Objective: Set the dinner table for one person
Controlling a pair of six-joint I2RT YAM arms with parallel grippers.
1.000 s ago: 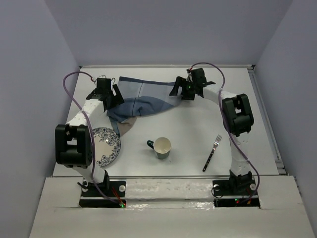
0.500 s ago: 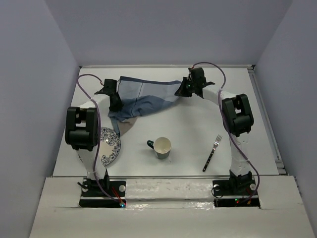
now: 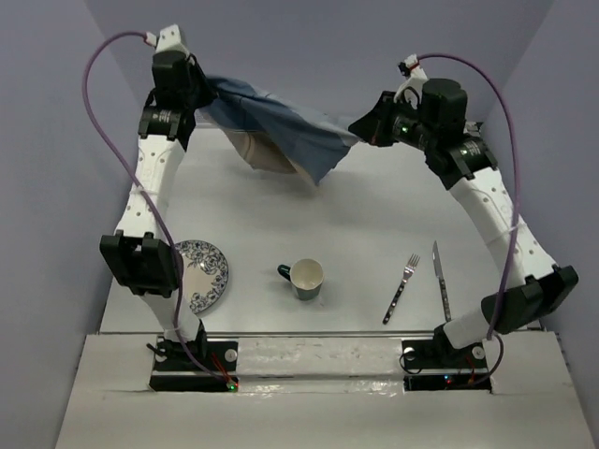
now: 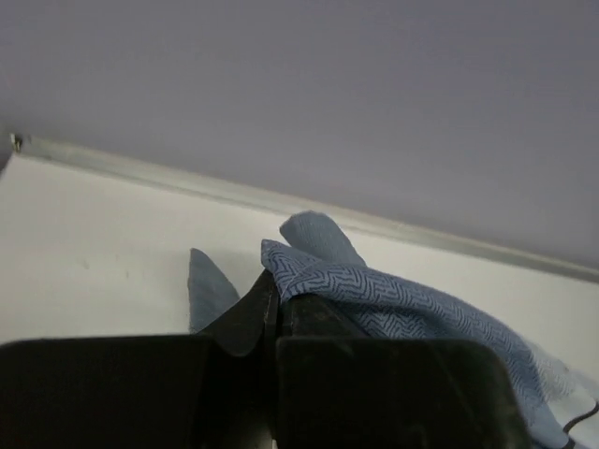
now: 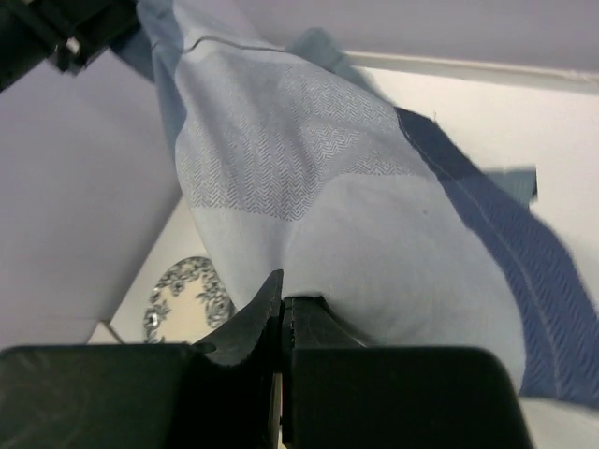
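Blue-and-tan cloth mat (image 3: 281, 131) hangs stretched in the air above the far half of the white table (image 3: 328, 210). Left gripper (image 3: 194, 94) is clenched on one corner, right gripper (image 3: 363, 126) on the other. Near edge of the table: plate (image 3: 201, 276) at left, mug (image 3: 304, 278) centre, fork (image 3: 401, 288) and knife (image 3: 440, 279) side by side at right, apart. Left wrist: jaws pinched tight on a patterned blue fold of mat, table surface beyond. Right wrist: jaws shut on the pale panel of mat, plate visible far below.
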